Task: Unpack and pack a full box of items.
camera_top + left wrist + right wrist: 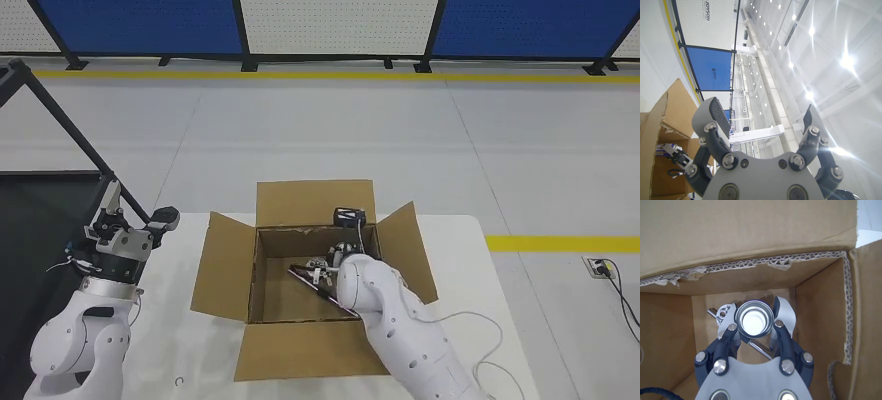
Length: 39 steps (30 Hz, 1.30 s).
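- The left gripper [135, 212] hangs over the left edge of the desk [465, 280], just outside the left flap of the box [225, 265]. It is turned up toward the ceiling, and its fingers [719, 113] are spread wide apart with nothing between them.
- The right arm comes in from the near edge of the desk and goes down into the box.
- The right gripper [755, 309] is inside the box, close to its far-right inner corner. Its fingers are clamped on either side of a can [753, 323] (metal rim, white centre at the end facing the wrist camera, a sliver of blue side showing).
- Beneath the can, on the box floor, lies a chrome rod [761, 349] set on a slant, with a silver fitting [723, 313] at its farther end. Whether the can touches the rod cannot be told.
- The box stands on the middle of the desk, up against the far edge, with all four flaps folded outward (the torn corrugated rim shows plainly in the right wrist view).
- Beyond the desk, a yellow line [560, 243] runs across the floor, and blue panels [140, 25] stand at the back.
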Motion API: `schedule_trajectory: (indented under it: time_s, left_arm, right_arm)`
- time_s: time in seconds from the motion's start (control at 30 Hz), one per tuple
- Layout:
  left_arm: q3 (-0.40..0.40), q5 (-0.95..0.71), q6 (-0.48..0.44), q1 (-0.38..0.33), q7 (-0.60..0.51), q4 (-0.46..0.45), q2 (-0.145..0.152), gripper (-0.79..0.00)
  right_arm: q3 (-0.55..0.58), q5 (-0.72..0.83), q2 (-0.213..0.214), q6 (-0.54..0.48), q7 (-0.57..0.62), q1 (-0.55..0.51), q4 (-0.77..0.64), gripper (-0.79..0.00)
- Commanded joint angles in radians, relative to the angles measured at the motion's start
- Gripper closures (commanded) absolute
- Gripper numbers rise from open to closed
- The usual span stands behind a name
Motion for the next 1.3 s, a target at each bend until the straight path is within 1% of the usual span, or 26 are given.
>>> schedule_trajectory:
  time_s: [0.0,0.13,0.27,0.33,0.43,0.87,0.97,1.03,1.13,1.27]
  left_arm:
    - [0.000,0.000,0.000,0.000,0.000,0.000,0.000,-0.785]
    - [0.000,0.000,0.000,0.000,0.000,0.000,0.000,-0.785]
    - [0.000,0.000,0.000,0.000,0.000,0.000,0.000,-0.785]
    - [0.000,0.000,0.000,0.000,0.000,0.000,0.000,-0.785]
    - [0.000,0.000,0.000,0.000,0.000,0.000,0.000,-0.785]
    - [0.000,0.000,0.000,0.000,0.000,0.000,0.000,-0.785]
    - [0.000,0.000,0.000,0.000,0.000,0.000,0.000,-0.785]
    - [0.000,0.000,0.000,0.000,0.000,0.000,0.000,-0.785]
    - [0.000,0.000,0.000,0.000,0.000,0.000,0.000,-0.785]
    - [0.000,0.000,0.000,0.000,0.000,0.000,0.000,-0.785]
  right_arm:
    - [0.025,-0.029,0.013,-0.023,0.016,-0.054,-0.098,0.000]
    - [0.079,-0.081,0.039,-0.076,0.045,-0.173,-0.288,0.000]
    - [0.121,-0.117,0.056,-0.108,0.061,-0.283,-0.462,0.000]
    - [0.137,-0.111,0.061,-0.139,0.050,-0.332,-0.536,0.000]
    - [0.155,-0.092,0.067,-0.175,0.028,-0.388,-0.604,0.000]
    - [0.158,-0.094,0.068,-0.172,0.027,-0.397,-0.611,0.000]
    - [0.148,-0.077,0.067,-0.207,-0.010,-0.408,-0.625,0.000]
    - [0.146,-0.056,0.067,-0.238,-0.020,-0.417,-0.666,0.000]
    - [0.169,-0.025,0.072,-0.271,-0.024,-0.453,-0.774,0.000]
    - [0.228,0.021,0.082,-0.324,-0.036,-0.535,-0.968,0.000]
